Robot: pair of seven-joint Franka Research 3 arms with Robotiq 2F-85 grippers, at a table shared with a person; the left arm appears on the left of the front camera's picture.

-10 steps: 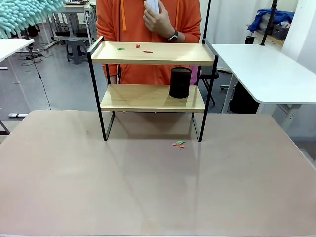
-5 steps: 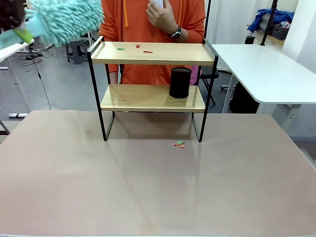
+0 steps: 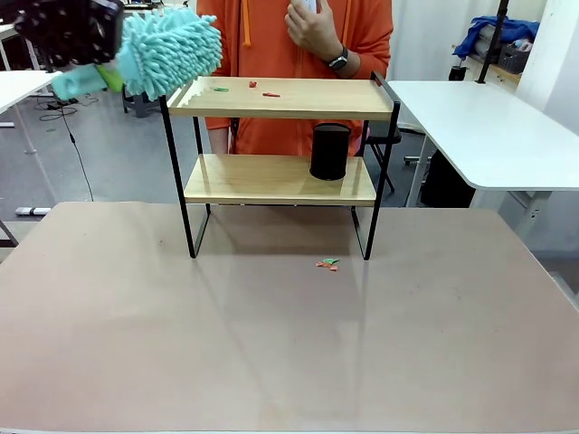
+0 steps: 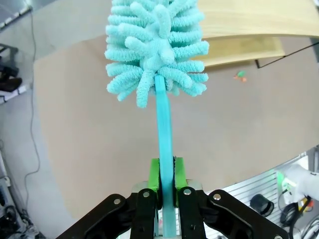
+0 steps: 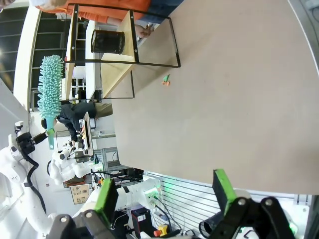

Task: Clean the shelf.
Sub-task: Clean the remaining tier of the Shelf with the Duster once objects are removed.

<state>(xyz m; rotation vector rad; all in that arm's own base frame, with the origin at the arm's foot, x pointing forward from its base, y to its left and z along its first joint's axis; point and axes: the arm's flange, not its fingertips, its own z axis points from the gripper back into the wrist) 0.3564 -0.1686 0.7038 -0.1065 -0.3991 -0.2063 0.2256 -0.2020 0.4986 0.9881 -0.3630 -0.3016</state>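
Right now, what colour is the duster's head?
The duster head is turquoise; the left wrist view shows it best.

The front camera looked across the surface (image 3: pixel 271 344) at the shelf (image 3: pixel 280 98) and the person (image 3: pixel 271 36). The left wrist camera sat close behind the left hand (image 4: pixel 167 172), looking along the duster (image 4: pixel 157 50) onto shelf and surface. The right wrist camera, rolled sideways, viewed both from farther off

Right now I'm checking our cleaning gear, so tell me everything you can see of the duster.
The duster has a fluffy turquoise head of noodle-like strands on a thin, flat, plastic-looking blue handle. The left tool is shut on the handle, its green pads clamping it. The head hangs at the top left corner of the shelf; contact is unclear.
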